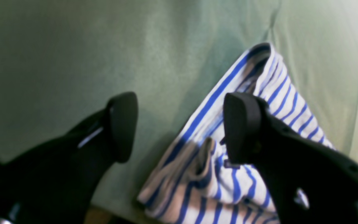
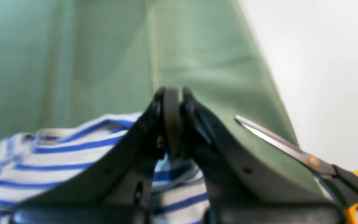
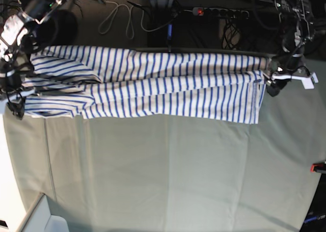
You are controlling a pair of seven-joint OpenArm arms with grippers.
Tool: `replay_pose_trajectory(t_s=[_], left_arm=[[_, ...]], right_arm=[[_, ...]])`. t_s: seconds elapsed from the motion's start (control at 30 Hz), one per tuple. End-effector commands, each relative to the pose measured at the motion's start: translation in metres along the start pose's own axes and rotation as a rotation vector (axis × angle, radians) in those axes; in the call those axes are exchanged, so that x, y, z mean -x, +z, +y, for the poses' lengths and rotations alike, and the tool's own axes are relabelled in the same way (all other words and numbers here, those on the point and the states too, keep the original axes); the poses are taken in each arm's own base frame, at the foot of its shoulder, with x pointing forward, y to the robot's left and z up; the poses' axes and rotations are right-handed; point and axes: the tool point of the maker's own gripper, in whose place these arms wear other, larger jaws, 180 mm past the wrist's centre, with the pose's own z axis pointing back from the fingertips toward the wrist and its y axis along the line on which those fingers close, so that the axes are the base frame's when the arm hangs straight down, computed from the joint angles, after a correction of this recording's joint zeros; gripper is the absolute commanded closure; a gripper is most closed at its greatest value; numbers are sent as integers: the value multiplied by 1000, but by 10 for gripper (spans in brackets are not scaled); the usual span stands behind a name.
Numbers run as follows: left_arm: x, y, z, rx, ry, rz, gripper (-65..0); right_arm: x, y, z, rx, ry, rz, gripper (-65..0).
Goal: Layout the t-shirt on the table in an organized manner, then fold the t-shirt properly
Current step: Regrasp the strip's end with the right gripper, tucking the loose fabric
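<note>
The t-shirt [image 3: 163,89], white with blue stripes, lies stretched sideways along the far edge of the table [image 3: 178,165]. My left gripper [image 1: 182,127] is open just above one end of the shirt [image 1: 228,186], with one finger [image 1: 241,124] over the fabric and the other over bare cloth. In the base view this gripper [image 3: 270,84] is at the shirt's right end. My right gripper [image 2: 175,91] is shut at the other end of the shirt [image 2: 57,155], and striped fabric shows between the bases of its fingers. In the base view it [image 3: 18,107] sits at the shirt's left end.
Scissors [image 2: 291,149] with orange handles lie on the table's corner close to my right gripper, beside the table edge. A white box [image 3: 46,219] stands at the near left corner. Cables and a power strip [image 3: 219,11] run behind the far edge.
</note>
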Motion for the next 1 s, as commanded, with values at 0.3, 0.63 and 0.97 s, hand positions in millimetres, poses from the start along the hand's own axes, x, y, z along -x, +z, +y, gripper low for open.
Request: replay_pose_trajectory(t_s=[0.3,0.63,0.97], left_arm=[[-14,1,-3,18,-8,-38,-420],[-16,2,-5,22,-9,-42,-420],[-21,3,-10,36,-13,-56,-421]], right_arm=[[-1,55,-9,17,-29,-66,0],[21,72,-15,42,-49,-22,0],[67,68,-14,36,-135,75,0]])
